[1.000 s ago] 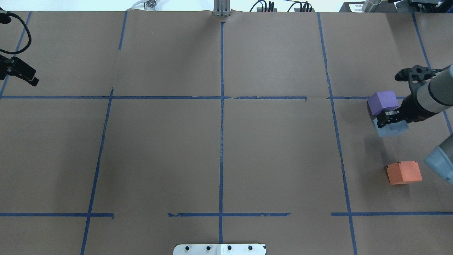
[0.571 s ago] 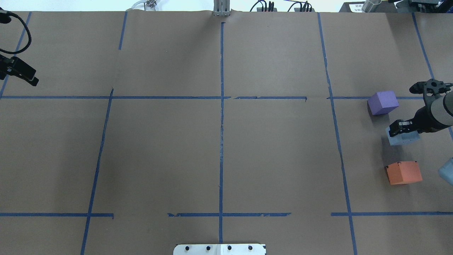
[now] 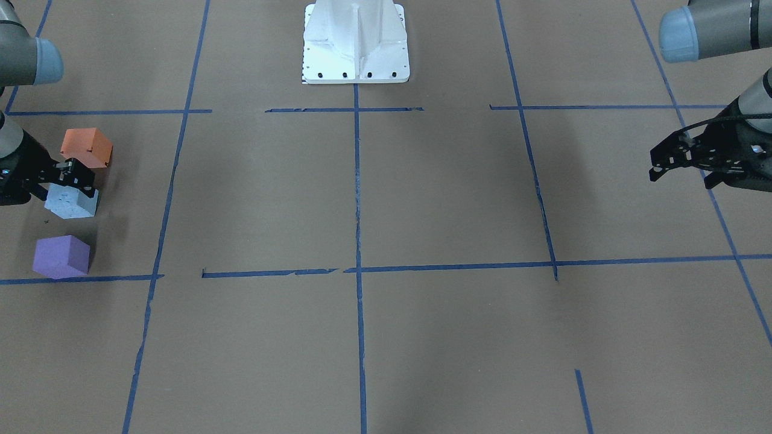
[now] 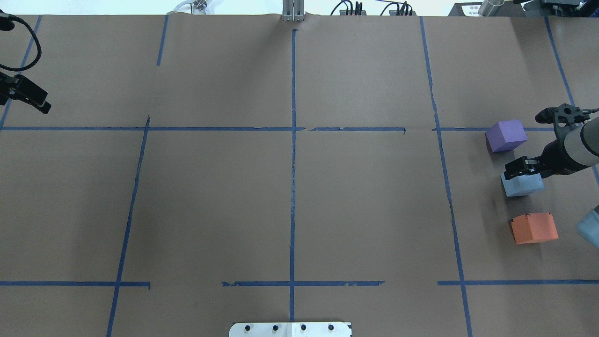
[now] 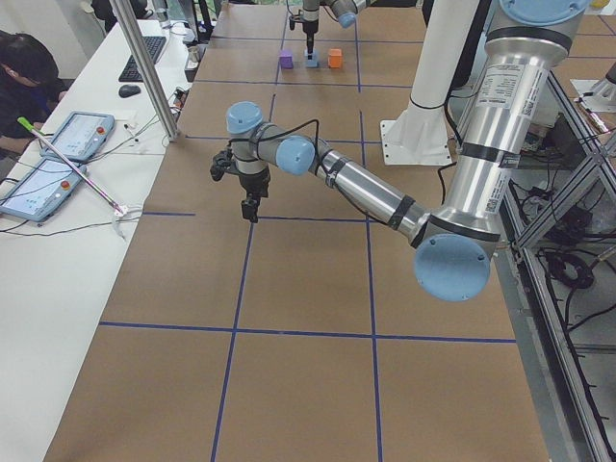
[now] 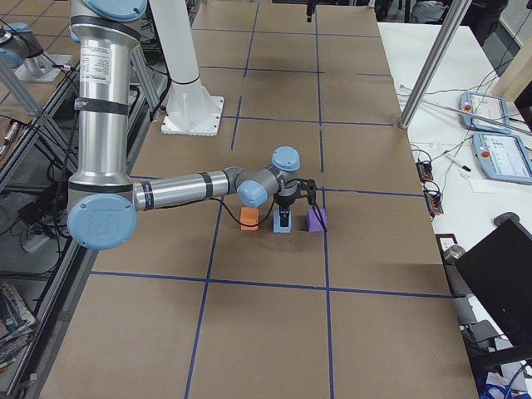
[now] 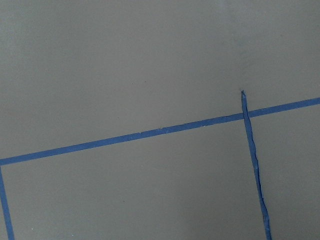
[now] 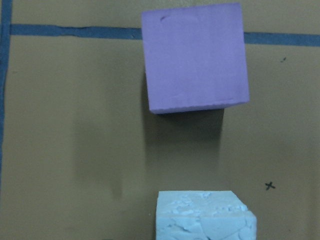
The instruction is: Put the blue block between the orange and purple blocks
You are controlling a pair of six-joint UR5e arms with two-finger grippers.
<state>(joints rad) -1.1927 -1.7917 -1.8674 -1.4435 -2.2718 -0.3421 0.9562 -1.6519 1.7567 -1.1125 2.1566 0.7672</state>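
- Brown paper covers the table, ruled into squares by blue tape.
- Orange block lies nearest the robot on its right; its far corner is hidden behind the gripper in the front-facing view.
- Blue block sits on the paper between the orange block and the purple block, apart from both. The wrist view cuts off its lower part.
- Right gripper stands at the blue block's top edge. Its fingertips overlap the block in most views, so whether they grip it or are parted cannot be told.
- Right arm runs off the overhead frame's edge.
- Left gripper hangs above bare paper, well apart from the blocks. It is seen side-on and partly cut off overhead, but it is open.
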